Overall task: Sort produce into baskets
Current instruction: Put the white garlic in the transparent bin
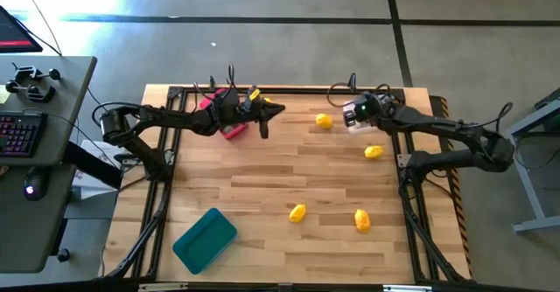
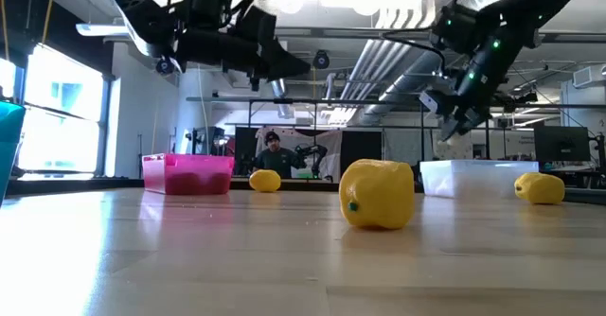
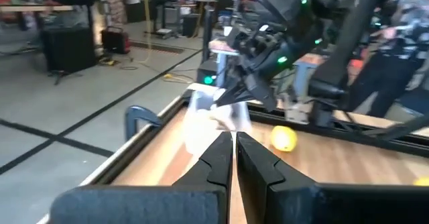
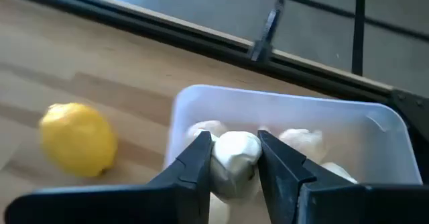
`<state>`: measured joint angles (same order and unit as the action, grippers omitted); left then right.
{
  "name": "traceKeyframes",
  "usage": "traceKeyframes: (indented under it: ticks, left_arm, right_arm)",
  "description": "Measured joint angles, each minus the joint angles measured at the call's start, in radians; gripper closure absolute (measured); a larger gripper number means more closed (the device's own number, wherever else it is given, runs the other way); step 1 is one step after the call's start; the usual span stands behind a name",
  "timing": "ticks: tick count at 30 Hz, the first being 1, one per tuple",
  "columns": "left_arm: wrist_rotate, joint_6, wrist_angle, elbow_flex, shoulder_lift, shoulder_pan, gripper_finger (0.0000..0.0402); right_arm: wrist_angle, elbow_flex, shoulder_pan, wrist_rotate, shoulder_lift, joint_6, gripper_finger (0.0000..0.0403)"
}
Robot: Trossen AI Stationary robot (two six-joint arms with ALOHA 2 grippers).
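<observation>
My right gripper [image 4: 234, 167] is shut on a white garlic-like bulb [image 4: 234, 153], above the whitish translucent basket [image 4: 288, 110] at the table's far right [image 1: 357, 121]. Other white bulbs [image 4: 301, 140] lie in that basket. My left gripper [image 3: 233, 150] is shut and empty, raised near the far edge [image 1: 276, 110], just right of the pink basket [image 1: 229, 130]. Several yellow lemons lie on the table: one [image 1: 324, 121] beside the whitish basket, one [image 1: 374, 151] nearer, two [image 1: 297, 212] [image 1: 361, 219] toward the near edge. The teal basket [image 1: 206, 238] sits near left. My right gripper pinches the white bulb's two opposite sides [image 4: 249, 151] between its two fingers. The fingers come from above, slanting down. The bulb is lifted clear, over the whitish basket's inside.
A dark clamp [image 4: 267, 29] sits on the table's far rail behind the whitish basket. A person [image 2: 273, 150] stands far off in the room beyond the table. Bare wood lies in the table's middle [image 1: 262, 183].
</observation>
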<state>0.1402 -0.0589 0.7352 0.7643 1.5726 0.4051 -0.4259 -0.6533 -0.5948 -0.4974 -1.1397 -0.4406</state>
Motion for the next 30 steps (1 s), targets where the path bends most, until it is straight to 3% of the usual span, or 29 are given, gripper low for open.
traceKeyframes:
  ticks: [12, 20, 30]
  left_arm:
    - [0.003, 0.010, -0.021, 0.000, 0.000, 0.055, 0.0394]
    - [0.003, 0.019, -0.056, 0.000, 0.000, 0.054, 0.0394]
    - [0.002, 0.025, -0.093, 0.000, 0.000, 0.036, 0.0394]
  right_arm:
    - [-0.002, 0.000, -0.187, 0.162, -0.090, 0.064, 0.0318]
    - [0.000, 0.000, -0.236, 0.180, -0.152, 0.109, 0.0312]
    - [-0.004, -0.013, -0.237, 0.128, -0.122, 0.167, 0.0201]
